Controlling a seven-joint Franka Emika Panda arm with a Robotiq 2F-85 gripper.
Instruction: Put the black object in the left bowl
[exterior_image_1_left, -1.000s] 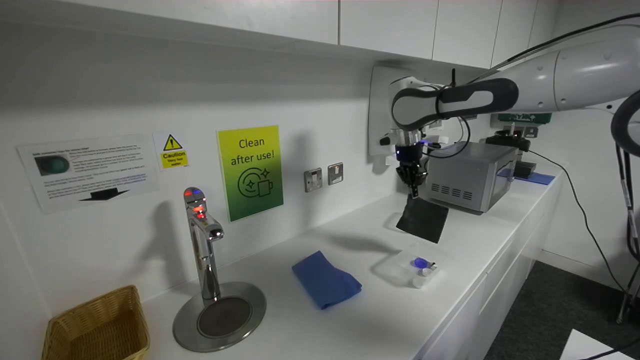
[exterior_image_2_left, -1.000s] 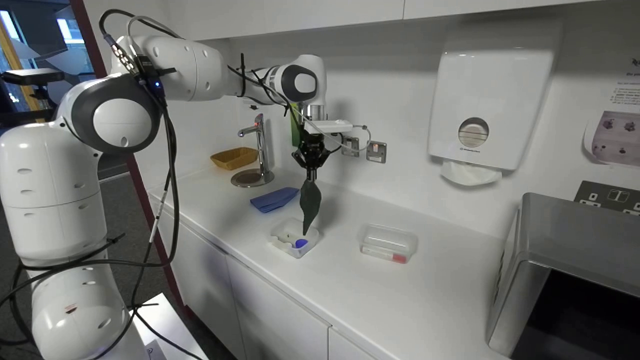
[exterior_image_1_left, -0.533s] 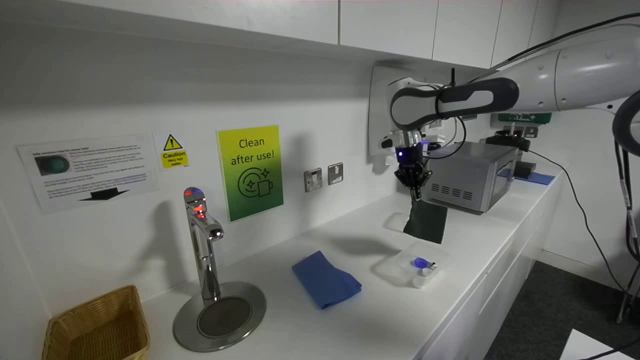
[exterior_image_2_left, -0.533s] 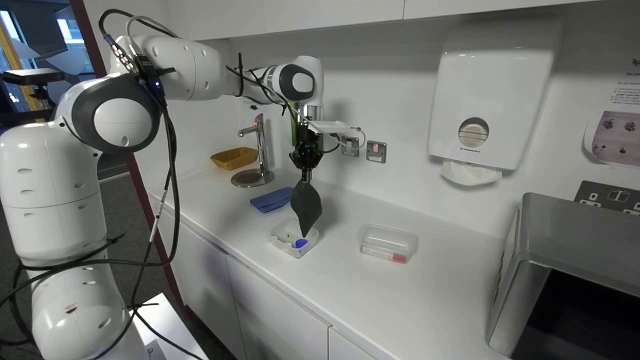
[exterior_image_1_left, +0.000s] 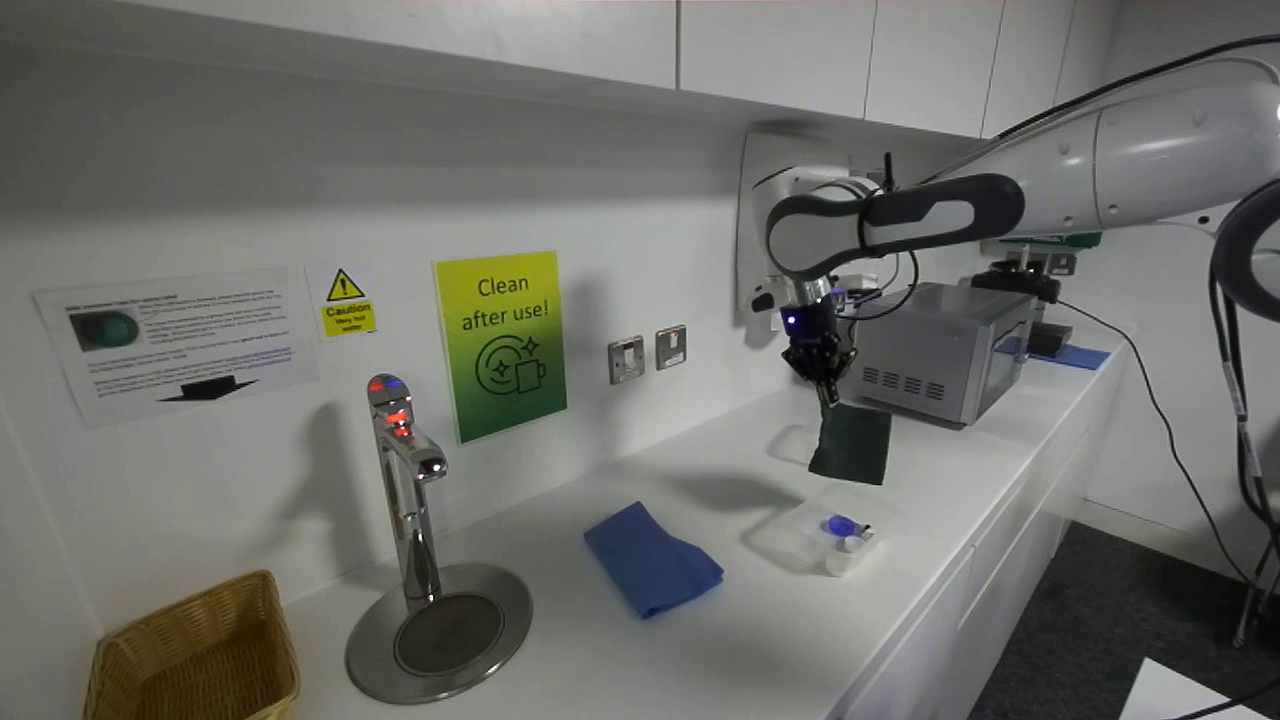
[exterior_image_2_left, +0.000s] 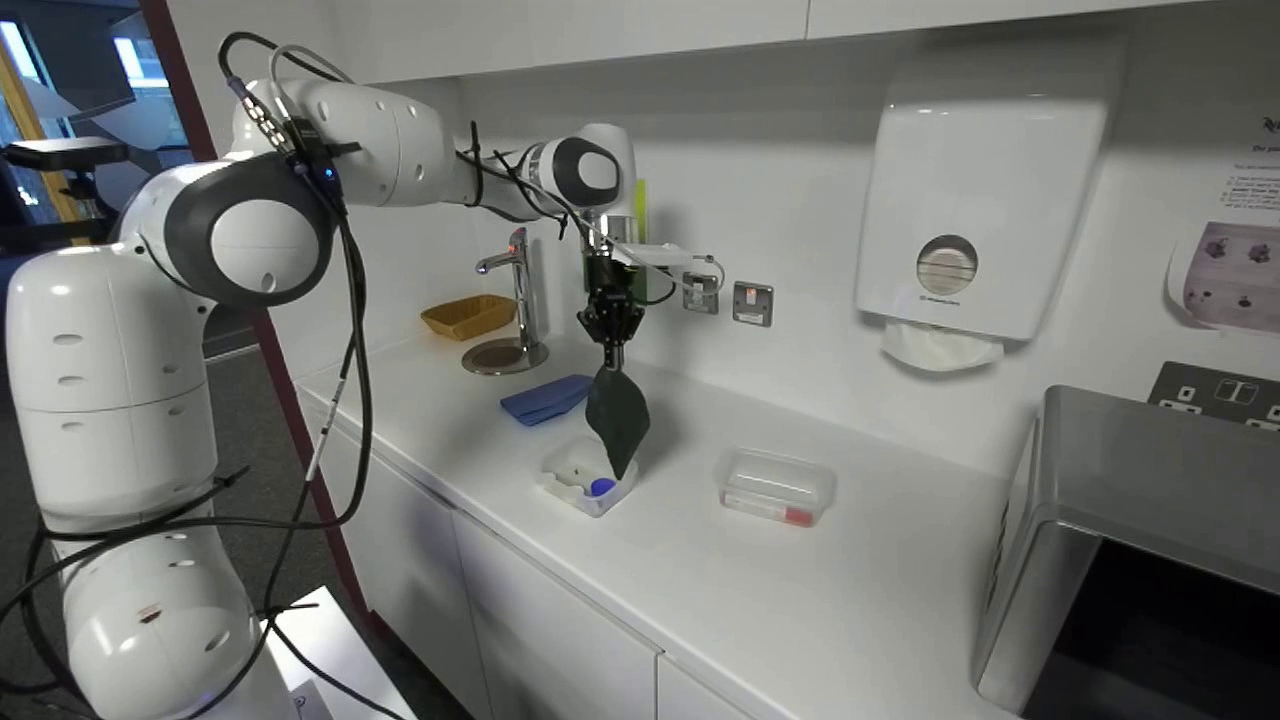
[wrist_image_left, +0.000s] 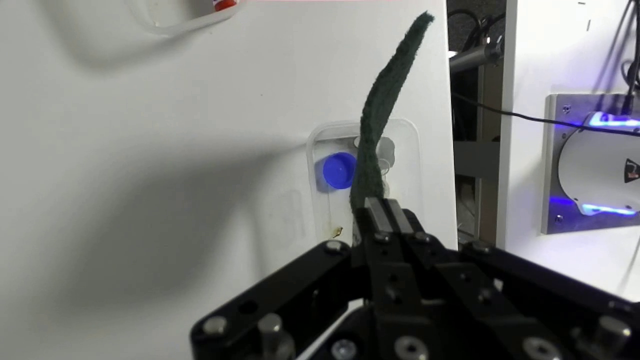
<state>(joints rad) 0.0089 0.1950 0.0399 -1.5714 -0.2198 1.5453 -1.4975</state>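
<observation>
- Now the gripper (wrist_image_left: 383, 202) has its two fingers pressed together, pinching the black cloth (exterior_image_2_left: 618, 415) near what looks like an upper corner; the rest dangles free beneath.
- Over the last second the fingertips have come slightly lower in both exterior views, and the cloth has swung round: where an exterior view had it almost edge-on, a broad face shows.
- The cloth is in the air above the left bowl (wrist_image_left: 335, 207), which stands close to the front edge of the worktop (exterior_image_2_left: 760, 610) with a blue disc (wrist_image_left: 340, 170) inside.
- Seen from the wrist, the cloth crosses the bowl and its far end reaches past the rim, on the side of the plain bowl (exterior_image_2_left: 775, 470), which sits farther from that front edge. Whether the lowest corner touches the rim, I cannot tell.
- For the task, I read this as the end of the carry: the bowl is nearly lined up, while the final lowering and the letting-go are not yet done.
- Next it probably calls for a small shift to centre the cloth, then further lowering before the fingers part. Dropped from this height, so limp a sheet might catch on the rim and hang half outside.
</observation>
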